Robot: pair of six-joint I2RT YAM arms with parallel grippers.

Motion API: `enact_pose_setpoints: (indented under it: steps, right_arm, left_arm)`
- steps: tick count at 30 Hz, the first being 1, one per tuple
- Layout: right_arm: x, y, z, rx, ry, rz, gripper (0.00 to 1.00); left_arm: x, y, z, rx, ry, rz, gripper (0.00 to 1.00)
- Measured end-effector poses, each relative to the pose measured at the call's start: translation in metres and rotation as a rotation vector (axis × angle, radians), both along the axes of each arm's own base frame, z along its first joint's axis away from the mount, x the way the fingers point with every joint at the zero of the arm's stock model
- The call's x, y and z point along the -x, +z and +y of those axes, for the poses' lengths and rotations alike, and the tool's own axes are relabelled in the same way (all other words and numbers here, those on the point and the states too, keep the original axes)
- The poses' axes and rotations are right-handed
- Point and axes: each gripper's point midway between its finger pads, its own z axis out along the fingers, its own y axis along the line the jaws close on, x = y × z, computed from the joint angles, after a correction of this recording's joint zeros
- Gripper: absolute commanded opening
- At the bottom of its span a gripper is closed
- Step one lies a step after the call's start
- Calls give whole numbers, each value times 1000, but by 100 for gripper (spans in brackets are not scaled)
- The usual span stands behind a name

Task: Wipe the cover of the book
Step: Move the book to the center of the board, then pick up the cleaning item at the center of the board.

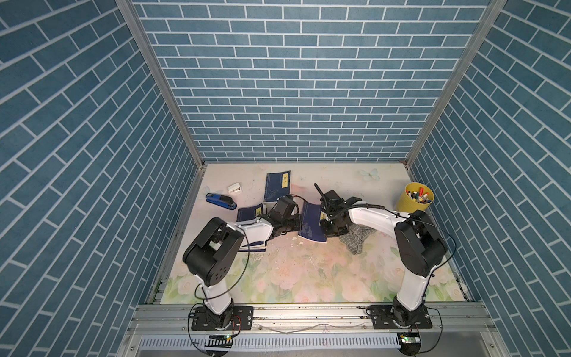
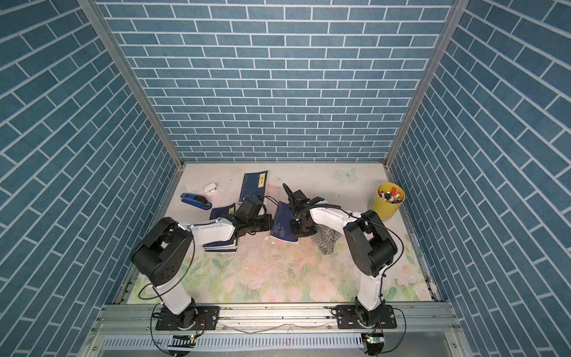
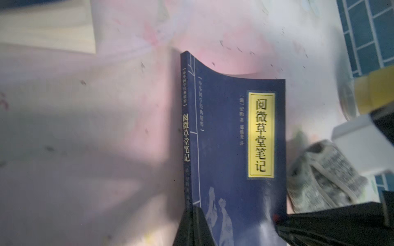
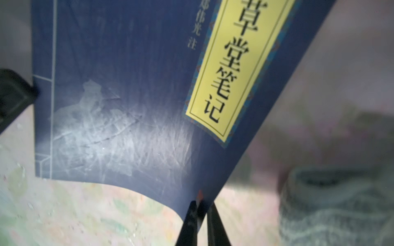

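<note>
On book point(image 3: 230, 138) cover | yellow label point(image 3: 261, 134): 阅微草堂笔记 | spine point(image 3: 186, 138): same title

Blue stapler point(image 1: 220, 201) & small white case point(image 1: 234, 188) back left; yellow cup point(image 1: 408, 203) w/ markers point(image 1: 417, 195) back right.

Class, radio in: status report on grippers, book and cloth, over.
Left gripper shut on book spine. Right gripper shut on cover corner. Cloth beside book, unheld, partly under right arm.

Soft even light, blurred wrist views
</note>
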Motion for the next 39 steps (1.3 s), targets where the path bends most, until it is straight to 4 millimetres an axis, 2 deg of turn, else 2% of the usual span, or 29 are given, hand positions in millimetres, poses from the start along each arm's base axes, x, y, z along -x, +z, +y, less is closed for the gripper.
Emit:
enact_pose_setpoints:
  steps: [5, 7, 9, 12, 16, 18, 22, 25, 27, 29, 33, 39]
  right_arm:
    - [33, -1, 5, -13, 16, -14, 11]
    - [42, -1, 6, -17, 22, -19, 13]
    - [46, 3, 4, -15, 25, -35, 17]
    - [40, 20, -6, -1, -6, -95, 33]
    - [29, 47, -25, 48, -39, -173, 54]
    - [22, 58, -37, 73, -59, -203, 60]
    - [10, 67, -77, 147, -145, -227, 70]
    - [5, 65, -107, 198, -212, -225, 87]
    - [4, 61, -123, 230, -240, -217, 91]
    - [4, 57, -131, 244, -247, -208, 93]
    - [-1, 45, -127, 245, -220, -185, 94]
    - [-10, 13, -118, 258, -180, -116, 95]
  left_arm:
    - [57, 8, -2, 48, -54, 14, 6]
    - [72, 7, 1, 55, -63, 26, 7]
    - [78, 7, 9, 55, -51, 28, 9]
    - [78, 12, 17, 42, -27, 11, 18]
    - [74, 21, 20, 26, -14, -17, 37]
    - [71, 24, 20, 14, -13, -27, 47]
    - [64, 28, 17, -4, -22, -51, 60]
    - [60, 29, 15, -24, -32, -59, 64]
    - [58, 27, 14, -41, -41, -61, 66]
    - [55, 27, 12, -57, -52, -64, 68]
    - [51, 26, 12, -78, -67, -74, 73]
    - [48, 27, 14, -88, -74, -89, 76]
